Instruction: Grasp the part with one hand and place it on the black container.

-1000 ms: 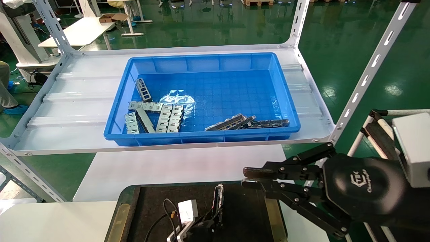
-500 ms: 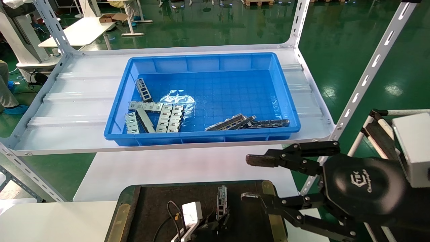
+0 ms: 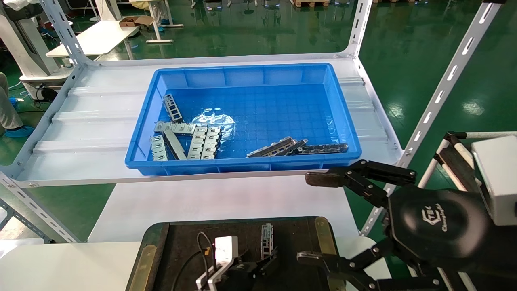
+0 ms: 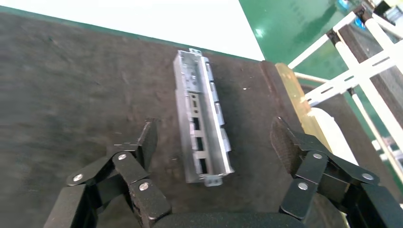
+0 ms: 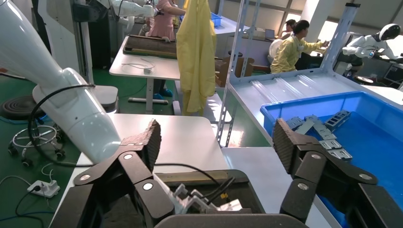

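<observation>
Lying flat on the black container [image 3: 185,246], the part [image 3: 266,241] rests trough side up, its long axis running from my near side toward the blue bin [image 3: 242,117] on the shelf, close to the tray's right-hand brass strip [image 3: 323,238]. My left gripper [image 4: 214,152] hangs just over its near end with the fingers [image 4: 147,140] spread wide and clear of the metal on both sides; nothing is held, and in the left wrist view the part [image 4: 202,137] sits in the gap between them, slightly skewed, its far end reaching well past the fingertips toward the tray's far edge. The raised side walls and the row of rectangular cutouts face up. My right gripper [image 3: 319,218] is off to the right of the tray, also wide open and empty, one finger up near the shelf edge and the other low beside the tray's right side. More slotted metal pieces [image 3: 185,139] lie loose in the blue bin.
</observation>
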Controlling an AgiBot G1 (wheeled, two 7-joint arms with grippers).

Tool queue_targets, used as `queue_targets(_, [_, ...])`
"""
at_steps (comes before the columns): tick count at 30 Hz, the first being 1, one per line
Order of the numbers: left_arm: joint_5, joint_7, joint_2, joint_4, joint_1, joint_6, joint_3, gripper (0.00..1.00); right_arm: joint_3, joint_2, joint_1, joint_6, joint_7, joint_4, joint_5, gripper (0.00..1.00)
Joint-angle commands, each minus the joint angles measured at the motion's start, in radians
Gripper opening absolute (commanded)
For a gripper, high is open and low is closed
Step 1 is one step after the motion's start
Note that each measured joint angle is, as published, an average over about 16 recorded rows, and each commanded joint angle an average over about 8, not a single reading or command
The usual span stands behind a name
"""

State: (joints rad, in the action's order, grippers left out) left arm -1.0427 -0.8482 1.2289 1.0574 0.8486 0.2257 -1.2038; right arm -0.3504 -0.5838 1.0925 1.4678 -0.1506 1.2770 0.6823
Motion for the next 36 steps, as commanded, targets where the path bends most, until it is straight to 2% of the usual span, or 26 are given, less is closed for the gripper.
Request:
queue_targets(1, [-0.011, -0.004, -0.03, 0.02, 0.005, -0.023, 0.001, 1.0, 0.0, 0.0, 0.0, 0.0, 0.0, 0.0, 0.0, 1.0])
queue_targets(11, [-0.041, -0.004, -0.244, 0.233, 0.037, -0.257, 0.039, 1.0, 0.0, 0.0, 0.0, 0.0, 0.0, 0.0, 0.0, 1.0])
queue_targets(17, [-0.037, 0.063, -0.338, 0.283, 0.062, -0.445, 0.1, 1.0, 0.0, 0.0, 0.0, 0.0, 0.0, 0.0, 0.0, 1.0])
queue_targets(22, [0.006, 0.186, -0.395, 0.286, 0.071, -0.619, 0.178, 1.0, 0.0, 0.0, 0.0, 0.0, 0.0, 0.0, 0.0, 1.0])
queue_targets(28, [0.097, 0.396, -0.452, 0.27, 0.046, -0.817, 0.283, 1.0, -0.001, 0.0, 0.0, 0.0, 0.0, 0.0, 0.0, 1.0])
queue_targets(36, [0.193, 0.639, -0.511, 0.207, 0.001, -0.999, 0.385, 1.0, -0.001, 0.0, 0.0, 0.0, 0.0, 0.0, 0.0, 1.0])
